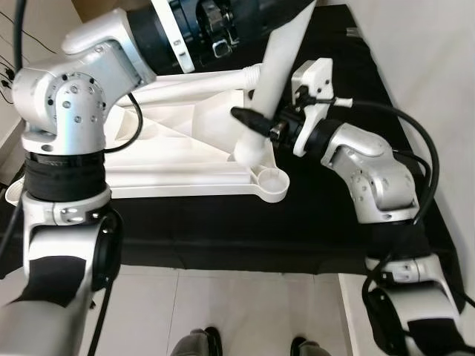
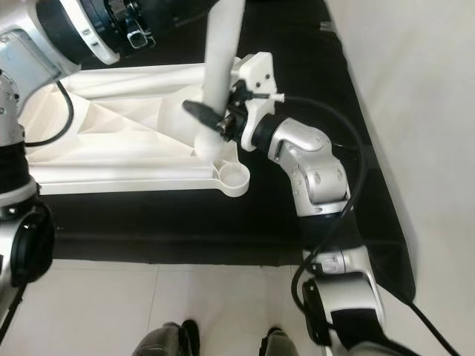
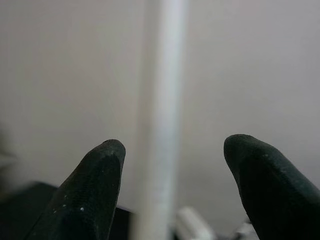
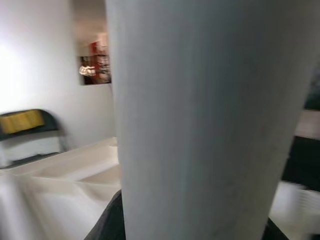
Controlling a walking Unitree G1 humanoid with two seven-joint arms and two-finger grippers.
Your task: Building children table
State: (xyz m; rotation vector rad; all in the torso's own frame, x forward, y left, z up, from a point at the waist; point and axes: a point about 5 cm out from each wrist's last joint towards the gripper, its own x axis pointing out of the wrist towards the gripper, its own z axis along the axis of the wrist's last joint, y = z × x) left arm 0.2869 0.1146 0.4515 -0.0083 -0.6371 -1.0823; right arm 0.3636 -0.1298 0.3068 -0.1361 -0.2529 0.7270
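Note:
A white plastic children's table (image 1: 171, 159) lies upside down on a black mat (image 1: 223, 222). A white table leg (image 1: 278, 63) rises at a slant near the table's front right corner. My right gripper (image 1: 260, 122) is shut on the leg's lower part, just above its free lower end, and the leg (image 4: 200, 125) sits close before that wrist camera. My left gripper (image 3: 172, 150) is up near the leg's top, open, its fingertips (image 3: 95, 175) apart on either side of the leg (image 3: 162, 100) without touching it.
An empty round socket (image 1: 272, 178) sits at the table's front right corner. Another white tube (image 1: 200, 80) lies across the underside. A white wall (image 1: 430, 67) runs along the right of the mat. Pale floor tiles (image 1: 245, 304) and two feet (image 1: 204, 343) lie in front.

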